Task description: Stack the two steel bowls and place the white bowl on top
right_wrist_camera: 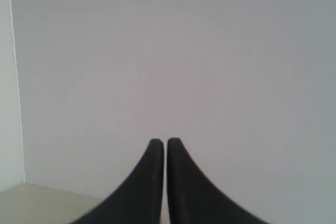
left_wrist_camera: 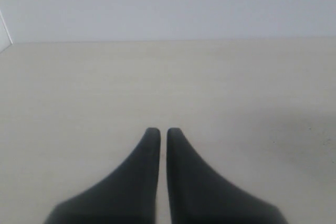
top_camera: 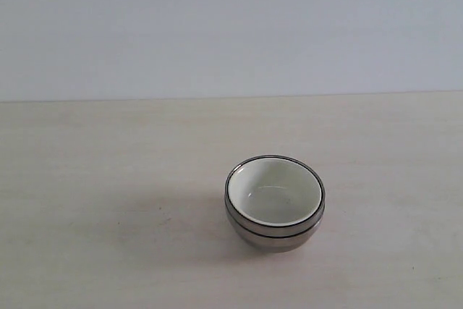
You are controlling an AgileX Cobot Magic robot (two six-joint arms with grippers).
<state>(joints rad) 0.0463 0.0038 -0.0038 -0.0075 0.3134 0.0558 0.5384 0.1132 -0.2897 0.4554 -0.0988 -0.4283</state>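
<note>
In the exterior view the two steel bowls (top_camera: 273,236) stand nested one in the other on the table, right of centre. The white bowl (top_camera: 275,192) sits inside the upper one; only its cream inside shows. Neither arm appears in that view. The left wrist view has my left gripper (left_wrist_camera: 159,129) shut, with nothing between its dark fingers, over bare table. My right gripper (right_wrist_camera: 166,140) is likewise shut and empty, and faces the pale wall. No bowl shows in either wrist view.
The pale wooden table (top_camera: 108,179) runs back to a plain light wall (top_camera: 231,27). A faint shadow lies on the table left of the stack.
</note>
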